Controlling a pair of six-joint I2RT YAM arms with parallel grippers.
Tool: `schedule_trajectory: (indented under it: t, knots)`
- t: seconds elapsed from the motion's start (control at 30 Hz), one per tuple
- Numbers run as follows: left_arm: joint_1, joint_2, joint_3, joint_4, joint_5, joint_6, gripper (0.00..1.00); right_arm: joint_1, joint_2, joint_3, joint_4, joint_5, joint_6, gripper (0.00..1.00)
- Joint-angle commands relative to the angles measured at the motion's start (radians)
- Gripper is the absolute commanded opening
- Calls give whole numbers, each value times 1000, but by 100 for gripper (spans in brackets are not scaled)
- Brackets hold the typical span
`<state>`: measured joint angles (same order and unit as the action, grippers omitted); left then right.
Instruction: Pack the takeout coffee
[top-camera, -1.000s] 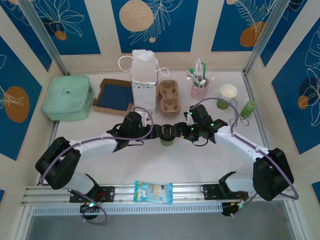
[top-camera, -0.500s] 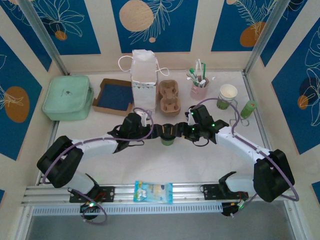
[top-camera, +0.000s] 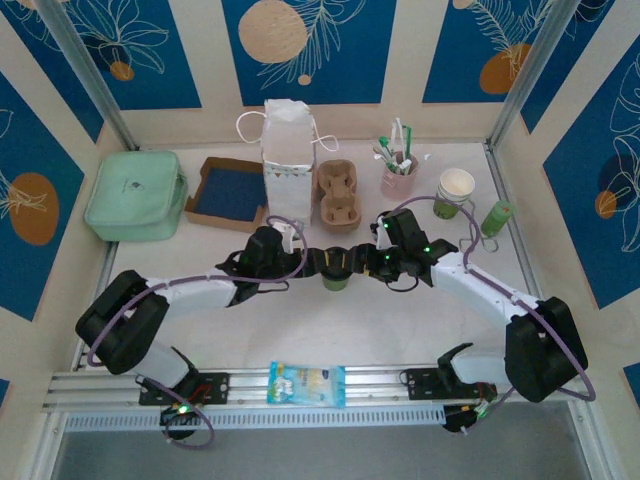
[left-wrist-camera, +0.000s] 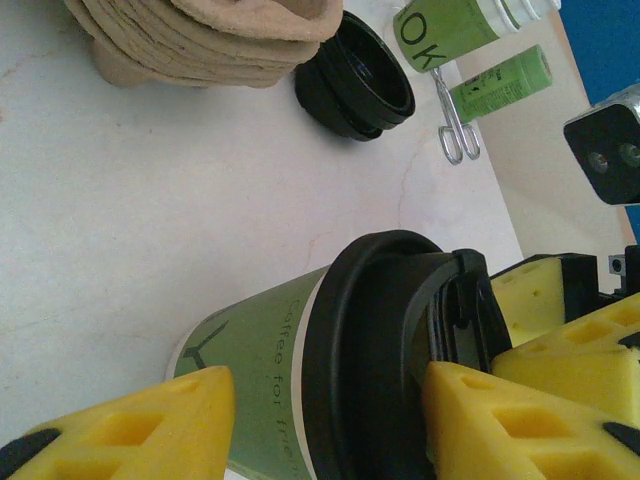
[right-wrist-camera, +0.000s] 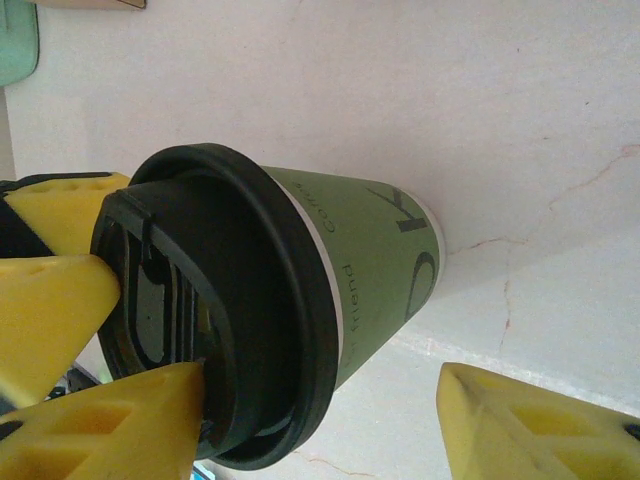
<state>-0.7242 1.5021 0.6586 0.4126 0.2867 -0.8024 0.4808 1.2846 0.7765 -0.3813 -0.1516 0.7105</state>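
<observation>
The takeout coffee (top-camera: 335, 279), a green and cream paper cup with a black lid, stands upright mid-table between both grippers. My left gripper (top-camera: 322, 262) reaches in from the left and my right gripper (top-camera: 358, 262) from the right. In the left wrist view the cup (left-wrist-camera: 260, 360) sits between my open left gripper (left-wrist-camera: 328, 380): one yellow finger rests on the lid top (left-wrist-camera: 380, 340) and the other hangs low beside the green wall. In the right wrist view my right gripper (right-wrist-camera: 320, 375) is also open, one finger touching the lid (right-wrist-camera: 230, 320) and the other well clear of the cup (right-wrist-camera: 370, 270).
Behind the cup are a stack of pulp cup carriers (top-camera: 338, 192), a white paper bag (top-camera: 288, 148), a cardboard tray (top-camera: 228, 192) and a mint case (top-camera: 137, 193). At the right stand a pink stirrer cup (top-camera: 398, 175), an open cup (top-camera: 455, 190) and a green tube (top-camera: 496, 216). Spare black lids (left-wrist-camera: 355, 85) lie nearby.
The cup stays put and both grippers hold their places at the lid. The left arm's elbow has crept slightly rightward, and the right jaws have narrowed a little.
</observation>
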Motion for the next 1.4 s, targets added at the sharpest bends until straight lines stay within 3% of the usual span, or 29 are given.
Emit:
schedule_trajectory:
  t: [0.0,1.37]
  knots:
    - [-11,63,-65,-231,-26,22,53,-11,68,-58,-148,116,-17,61]
    - [-14,86,-37,-203,-17,-7,52,-57,93,-21,-142,106,-36,46]
